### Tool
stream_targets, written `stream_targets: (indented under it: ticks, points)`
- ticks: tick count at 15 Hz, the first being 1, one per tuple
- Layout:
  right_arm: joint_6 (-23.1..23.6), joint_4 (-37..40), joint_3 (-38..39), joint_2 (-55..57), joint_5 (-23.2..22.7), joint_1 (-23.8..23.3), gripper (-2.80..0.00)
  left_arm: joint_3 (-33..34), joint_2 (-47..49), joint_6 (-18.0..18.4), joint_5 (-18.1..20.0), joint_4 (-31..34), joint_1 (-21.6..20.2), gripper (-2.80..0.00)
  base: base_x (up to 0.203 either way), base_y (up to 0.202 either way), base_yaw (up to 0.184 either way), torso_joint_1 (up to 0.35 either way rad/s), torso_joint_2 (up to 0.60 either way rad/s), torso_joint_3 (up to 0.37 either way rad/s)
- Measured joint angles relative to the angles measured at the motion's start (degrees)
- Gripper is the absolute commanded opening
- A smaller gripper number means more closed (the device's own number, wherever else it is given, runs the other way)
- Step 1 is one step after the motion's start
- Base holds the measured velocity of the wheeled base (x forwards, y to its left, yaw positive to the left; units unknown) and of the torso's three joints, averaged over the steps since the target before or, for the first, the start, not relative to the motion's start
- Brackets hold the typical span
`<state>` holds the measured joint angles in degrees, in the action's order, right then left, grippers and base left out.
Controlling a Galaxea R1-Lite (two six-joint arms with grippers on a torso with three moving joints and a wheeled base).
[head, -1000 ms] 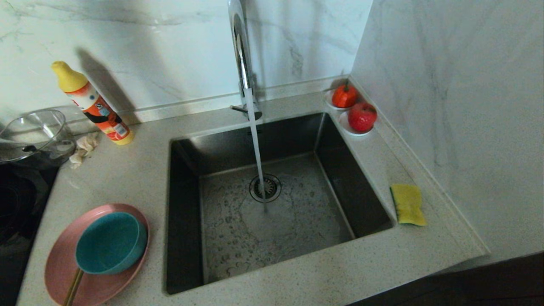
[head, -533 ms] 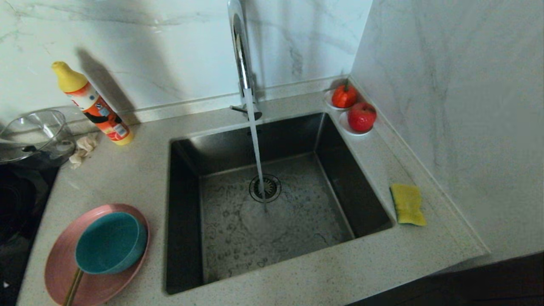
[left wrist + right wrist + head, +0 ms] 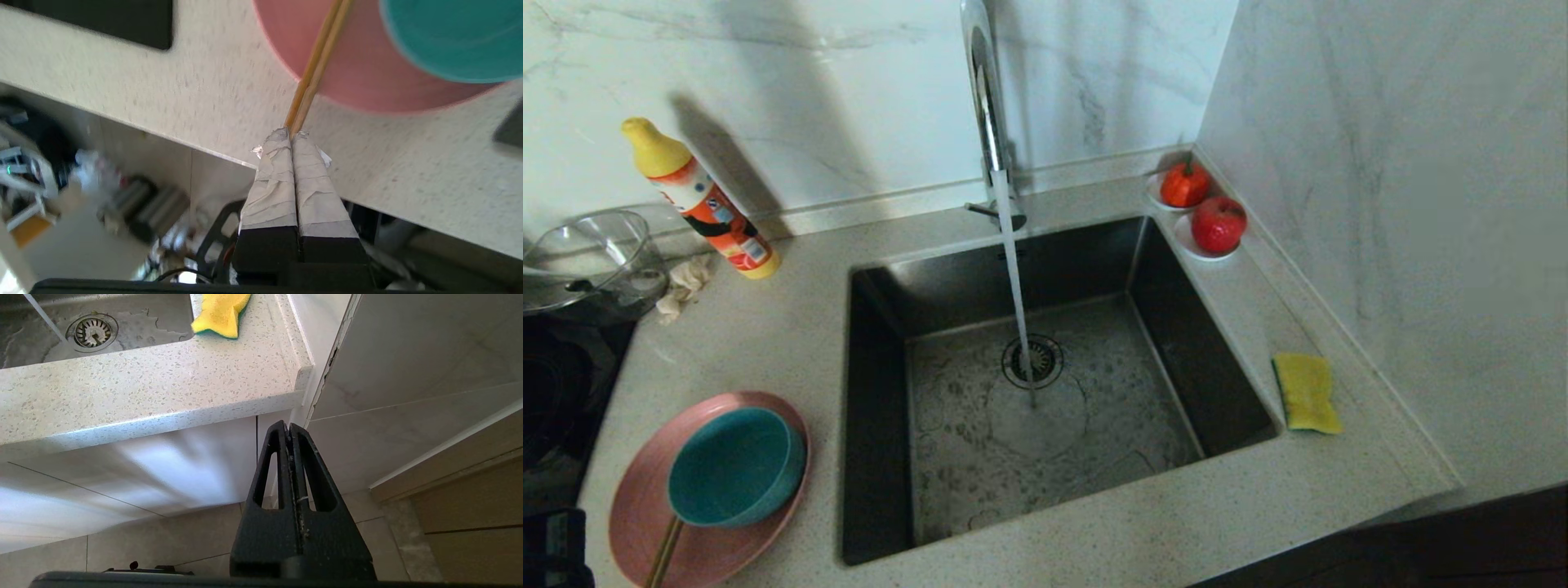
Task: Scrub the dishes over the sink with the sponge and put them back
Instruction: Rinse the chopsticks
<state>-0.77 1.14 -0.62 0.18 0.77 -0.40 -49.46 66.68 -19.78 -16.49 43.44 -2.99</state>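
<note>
Head view: sink (image 3: 874, 392) at centre, tap (image 3: 984, 98) running. Teal bowl (image 3: 735, 465) sits in pink plate (image 3: 645, 506) w/ chopsticks (image 3: 663, 555), worktop (image 3: 768, 343) at 8 o'clock. Sponge (image 3: 1305, 390) lies on worktop at 3 o'clock, just beside sink rim. My left hand (image 3: 291, 132): fingers together, empty, tips at chopstick ends. My right hand (image 3: 289, 425): together, empty, above and out past worktop edge.

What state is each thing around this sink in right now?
tap: running into the sink.
sink: wet, holds no dishes.
teal bowl: upright, sitting on the pink plate.
pink plate: flat on the counter, chopsticks lying across it.
sponge: lying on the counter, untouched.
left tool: shut, empty, near the chopsticks' end.
right tool: shut, empty, above and out past the counter edge.
</note>
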Motion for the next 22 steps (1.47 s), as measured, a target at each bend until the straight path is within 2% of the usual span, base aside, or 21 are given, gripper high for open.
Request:
stream_targets:
  ticks: [2, 5, 8, 11, 14, 17, 22]
  points:
    - [0.0, 0.0, 0.0, 0.0, 0.0, 0.0, -2.8, -0.2, 1.4, 0.8, 1.3, 0.3, -3.7, 0.0, 0.0, 0.0, 0.0, 0.0, 0.0, 0.0]
    - [0.0, 0.0, 0.0, 0.0, 0.0, 0.0, -2.8, 1.5, 2.7, 0.6, 2.9, 1.4, -5.4, 0.0, 0.0, 0.0, 0.0, 0.0, 0.0, 0.0]
    - [0.0, 0.0, 0.0, 0.0, 0.0, 0.0, -2.8, 2.3, 2.9, 0.4, 9.1, 4.1, -5.8, 0.0, 0.0, 0.0, 0.0, 0.0, 0.0, 0.0]
    - [0.0, 0.0, 0.0, 0.0, 0.0, 0.0, -2.8, 2.4, 3.3, -0.7, 12.6, 8.1, -5.8, 0.0, 0.0, 0.0, 0.0, 0.0, 0.0, 0.0]
    - [0.0, 0.0, 0.0, 0.0, 0.0, 0.0, -2.8, 2.0, 3.8, -2.5, 18.1, 12.0, -5.8, 0.0, 0.0, 0.0, 0.0, 0.0, 0.0, 0.0]
    - [0.0, 0.0, 0.0, 0.0, 0.0, 0.0, -2.8, 2.8, 4.4, -3.5, 18.2, 15.1, -5.8, 0.0, 0.0, 0.0, 0.0, 0.0, 0.0, 0.0]
    - [0.0, 0.0, 0.0, 0.0, 0.0, 0.0, -2.8, 5.4, 7.1, -5.7, 17.9, 12.2, -8.0, 0.0, 0.0, 0.0, 0.0, 0.0, 0.0, 0.0]
